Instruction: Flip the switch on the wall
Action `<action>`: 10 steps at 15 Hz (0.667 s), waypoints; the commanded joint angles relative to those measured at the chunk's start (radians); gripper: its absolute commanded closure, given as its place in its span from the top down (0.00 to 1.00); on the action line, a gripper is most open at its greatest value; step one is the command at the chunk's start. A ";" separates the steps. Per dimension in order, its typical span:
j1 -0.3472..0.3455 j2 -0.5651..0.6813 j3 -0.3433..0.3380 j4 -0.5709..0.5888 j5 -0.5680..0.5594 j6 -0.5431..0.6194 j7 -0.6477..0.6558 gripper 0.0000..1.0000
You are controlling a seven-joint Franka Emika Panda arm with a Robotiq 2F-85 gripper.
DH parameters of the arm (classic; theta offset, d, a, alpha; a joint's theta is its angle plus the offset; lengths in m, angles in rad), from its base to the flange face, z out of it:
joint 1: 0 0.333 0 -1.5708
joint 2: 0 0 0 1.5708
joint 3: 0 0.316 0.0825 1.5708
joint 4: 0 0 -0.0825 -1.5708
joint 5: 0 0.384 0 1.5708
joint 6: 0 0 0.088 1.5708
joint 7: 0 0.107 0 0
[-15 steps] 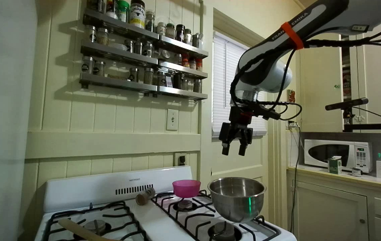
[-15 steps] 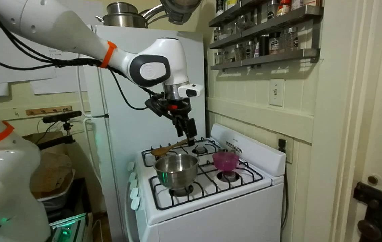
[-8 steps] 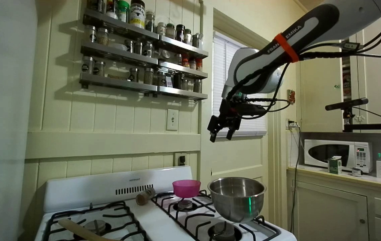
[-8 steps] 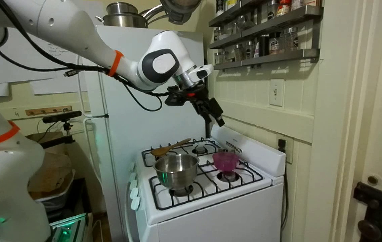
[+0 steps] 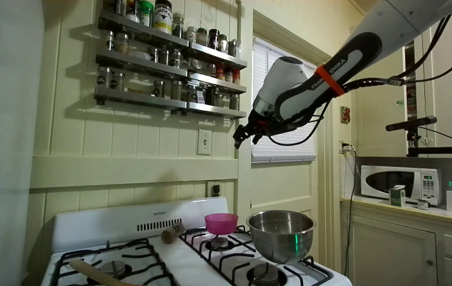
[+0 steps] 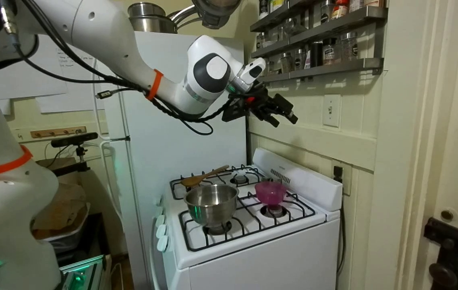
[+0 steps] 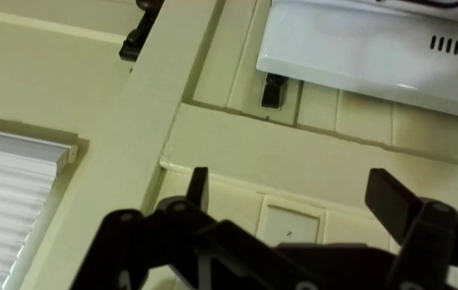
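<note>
In an exterior view, shows the matte black gripper (image 5: 246,143) slanting down toward the cream-yellow panelled wall (image 5: 98,139), with fingers (image 5: 239,136) spread. Sets the switch (image 5: 204,142), a smooth, pale, upright rectangular plate, on the wall left of the gripper and apart from it, below shiny metal shelves (image 5: 140,97) lined with glass spice jars (image 5: 122,43). Has a polished steel mixing bowl (image 5: 280,244) and a translucent pink bowl (image 5: 221,225) lower down on a white gas stove (image 5: 102,226).

In an exterior view, adds a wooden spoon (image 6: 202,179) lying on the stove and a flat-sided white refrigerator (image 6: 188,92). Places the switch right of the parted fingers, not touching.

In the wrist view, shows blocky, square-cut fingers wide apart. Frames part of the switch plate between them, with one slotted screw on the flat face; hides the rest behind the gripper. Cannot tell the lever's position here. Includes a ribbed white blind (image 7: 11,201), and a black plug (image 7: 272,94) in a wall outlet (image 7: 291,98).
</note>
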 commanded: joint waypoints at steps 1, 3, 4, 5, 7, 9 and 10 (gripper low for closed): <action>-0.027 0.122 0.023 0.121 -0.123 0.065 0.090 1.00; -0.023 0.179 0.016 0.190 -0.176 0.070 0.108 1.00; -0.019 0.205 0.011 0.226 -0.206 0.066 0.122 1.00; -0.013 0.233 0.007 0.267 -0.229 0.062 0.129 1.00; -0.002 0.282 -0.002 0.356 -0.292 0.058 0.159 1.00; -0.011 0.235 0.007 0.289 -0.228 0.048 0.113 1.00; -0.012 0.238 0.007 0.290 -0.228 0.048 0.113 1.00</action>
